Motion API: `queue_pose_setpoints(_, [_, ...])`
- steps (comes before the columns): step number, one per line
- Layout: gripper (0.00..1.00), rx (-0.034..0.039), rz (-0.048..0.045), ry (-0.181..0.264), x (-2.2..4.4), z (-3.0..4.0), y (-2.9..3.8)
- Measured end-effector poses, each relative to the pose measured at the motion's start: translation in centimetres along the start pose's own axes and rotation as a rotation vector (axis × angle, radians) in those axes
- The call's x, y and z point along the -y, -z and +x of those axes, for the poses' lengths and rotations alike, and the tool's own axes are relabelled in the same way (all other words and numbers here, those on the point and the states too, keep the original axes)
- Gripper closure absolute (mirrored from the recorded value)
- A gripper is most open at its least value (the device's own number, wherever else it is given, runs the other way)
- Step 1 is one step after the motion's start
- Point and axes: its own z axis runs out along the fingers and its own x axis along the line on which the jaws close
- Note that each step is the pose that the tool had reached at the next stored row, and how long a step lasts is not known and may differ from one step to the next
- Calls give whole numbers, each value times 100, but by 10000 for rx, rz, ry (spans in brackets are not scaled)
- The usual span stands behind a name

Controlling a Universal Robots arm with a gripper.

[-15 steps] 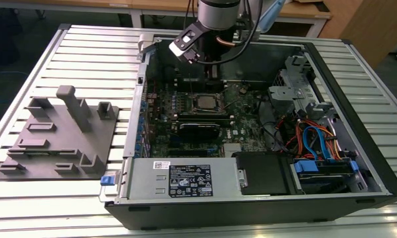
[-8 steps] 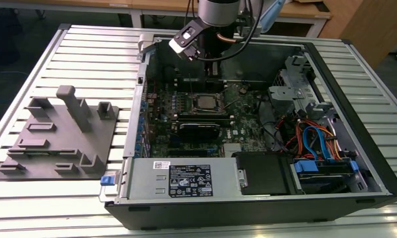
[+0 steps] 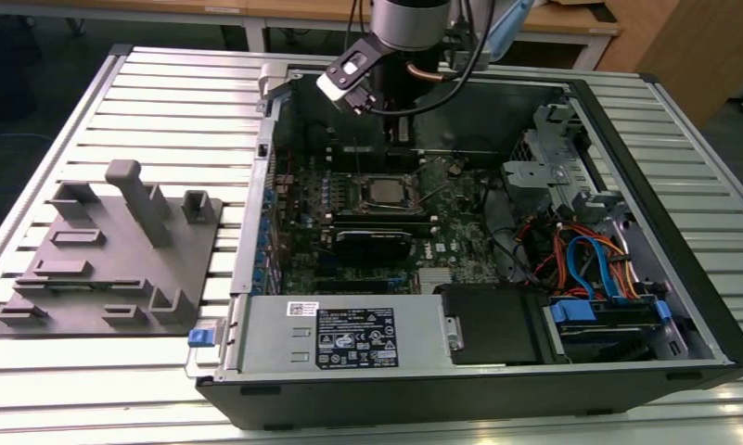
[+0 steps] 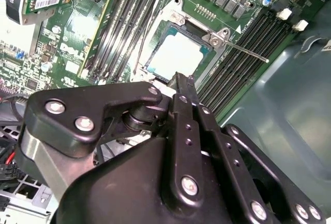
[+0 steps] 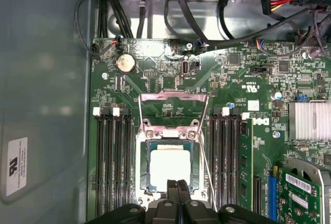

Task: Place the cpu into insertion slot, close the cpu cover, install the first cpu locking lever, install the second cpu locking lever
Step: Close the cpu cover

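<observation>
The cpu point(image 5: 169, 167) lies flat in the insertion slot point(image 5: 146, 168) on the green board, silver top up; it also shows in the second wrist view point(image 4: 178, 56). The cpu cover point(image 5: 173, 98) is a thin metal frame, swung open away from the socket. Thin wire levers run along both sides of the socket point(image 5: 209, 175) point(image 5: 139, 115), and one rod point(image 4: 248, 53) sticks out unlatched. My gripper point(image 5: 178, 185) hovers just above the socket's near edge with its fingers pressed together and nothing between them. In the exterior view the gripper point(image 3: 403, 144) hangs over the socket point(image 3: 384, 191).
Black memory slots point(image 5: 111, 167) flank the socket on both sides. The case wall point(image 5: 46, 79) stands close by, and cables point(image 5: 181, 6) cross the board's edge. A grey fixture plate point(image 3: 111, 250) lies outside the case on the exterior view's left. The power supply point(image 3: 346, 338) fills the front.
</observation>
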Motion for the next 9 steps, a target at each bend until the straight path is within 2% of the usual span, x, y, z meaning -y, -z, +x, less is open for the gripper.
queue_pose_setpoints(6, [90, 5, 6, 0, -110, 0, -3])
queue_pose_setpoints(9, [90, 6, 8, 0, -126, 1, 14])
